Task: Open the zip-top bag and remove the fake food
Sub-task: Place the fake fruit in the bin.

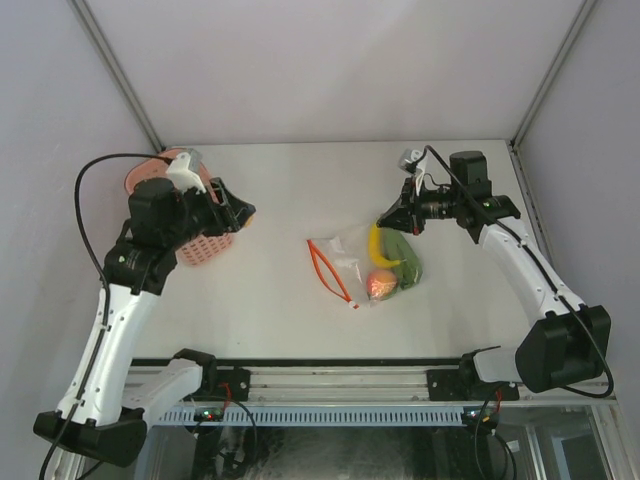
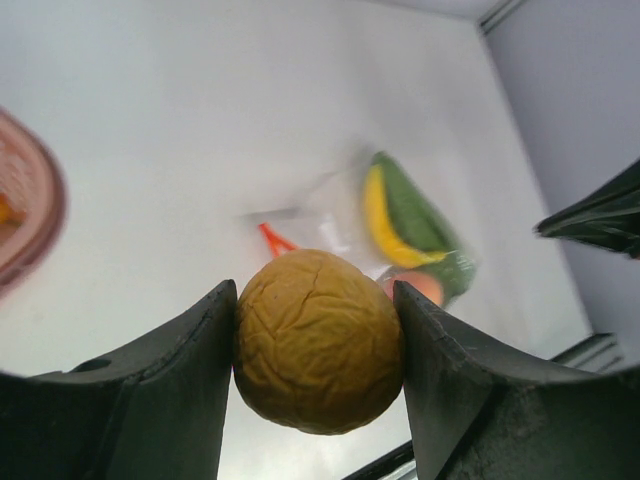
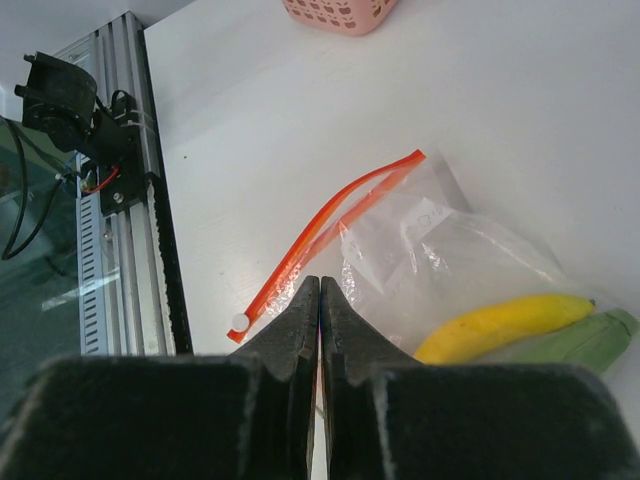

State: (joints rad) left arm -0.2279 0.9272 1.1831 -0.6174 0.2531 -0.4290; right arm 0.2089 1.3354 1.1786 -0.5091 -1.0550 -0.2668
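The left gripper (image 1: 238, 212) is clasping a light yellow fake food ball (image 2: 318, 355) while the right gripper (image 3: 320, 290) is hovering clenched over the limp, slippery zip-top bag (image 3: 430, 250) on the counter (image 1: 270, 180), best pinched near its zipper (image 3: 320, 225).

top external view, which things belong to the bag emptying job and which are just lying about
Job:
zip-top bag
banana, green vegetable and orange-red fruit inside it
yellow wrinkled fruit between the left fingers
pink basket

Lying about:
aluminium rail
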